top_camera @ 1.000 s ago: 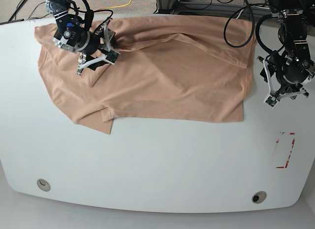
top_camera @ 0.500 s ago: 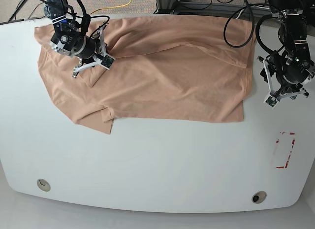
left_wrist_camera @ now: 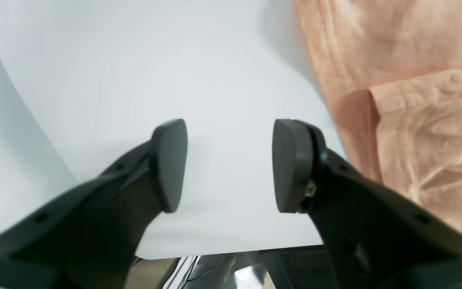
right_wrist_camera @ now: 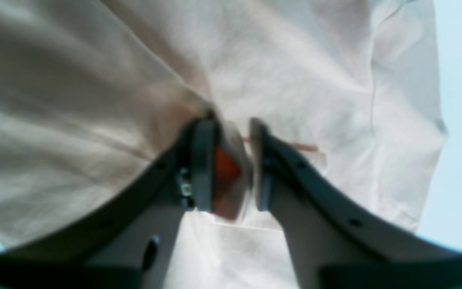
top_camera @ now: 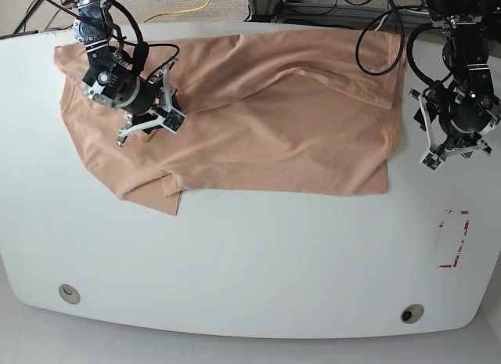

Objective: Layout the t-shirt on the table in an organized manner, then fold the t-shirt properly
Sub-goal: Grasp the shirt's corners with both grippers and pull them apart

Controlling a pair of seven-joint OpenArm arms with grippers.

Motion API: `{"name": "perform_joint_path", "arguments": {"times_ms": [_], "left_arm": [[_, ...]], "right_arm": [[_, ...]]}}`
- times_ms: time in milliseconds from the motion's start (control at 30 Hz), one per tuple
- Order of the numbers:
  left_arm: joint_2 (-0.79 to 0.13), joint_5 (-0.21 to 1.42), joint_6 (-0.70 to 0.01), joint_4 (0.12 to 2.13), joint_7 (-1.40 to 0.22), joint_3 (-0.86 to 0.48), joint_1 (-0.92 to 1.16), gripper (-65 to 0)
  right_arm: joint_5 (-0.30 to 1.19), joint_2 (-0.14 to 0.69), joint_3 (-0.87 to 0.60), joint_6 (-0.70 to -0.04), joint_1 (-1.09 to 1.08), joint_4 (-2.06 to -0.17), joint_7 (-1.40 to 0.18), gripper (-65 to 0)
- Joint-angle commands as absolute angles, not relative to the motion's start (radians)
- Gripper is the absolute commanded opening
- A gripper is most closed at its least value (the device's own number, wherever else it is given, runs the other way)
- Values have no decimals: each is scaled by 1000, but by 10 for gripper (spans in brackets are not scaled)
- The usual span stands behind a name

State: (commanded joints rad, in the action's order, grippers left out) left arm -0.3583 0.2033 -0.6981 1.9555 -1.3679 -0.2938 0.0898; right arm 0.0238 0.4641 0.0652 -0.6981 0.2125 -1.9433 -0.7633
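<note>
We observed the peach t-shirt spread across the far half of the white table, wrinkled, with a diagonal ridge of cloth running from the right gripper toward the far right corner of the garment as seen in the base view. On that view's left edge, a portion of the shirt was folded over itself near the lower corner, forming a small flap. The right gripper sat over the left part of the shirt in the base view, and its wrist view showed the 2 jaws drawn narrow with a bunch of peach fabric pinched between them; the cloth radiated in creases from that pinch point. A small reddish mark showed on the fabric just beyond the jaws; we could not tell what it was. The left gripper stood at the base view's right, over bare tabletop just beside the shirt's hem, apart from the cloth. Its 2 black pads were held wide with nothing between them. We noted a red-tape rectangle near the table's right edge and 2 round grommet holes along the near edge.
</note>
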Motion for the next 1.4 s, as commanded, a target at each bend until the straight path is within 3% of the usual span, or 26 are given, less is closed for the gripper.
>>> {"name": "perform_joint_path", "arguments": {"times_ms": [133,200,533,733,1233,1400], "left_arm": [[-358,206,-698,1959,-1368,-294,90,-336],[-357,208,-698,1962,-1368,-294,90,-336],[-314,203,-698,1956,-1349,-394,-35,-336],[-297,200,-698,1954,-1320,-363,-116,-335],[-292,200,-698,1954,-1322,-311,-85,-336],[-251,208,-698,1965,-1377,-309,-38,-336]], "right_arm": [[24,464,2,-698,222,-1972,-765,-103],[24,467,-21,-698,222,-1989,-786,-44],[30,414,-268,-698,131,-1965,-829,-95],[36,403,-288,-698,-10,-1776,-829,-101],[36,381,-292,-698,16,-1750,-829,-101],[36,378,-292,-698,25,-1785,-858,-101]]}}
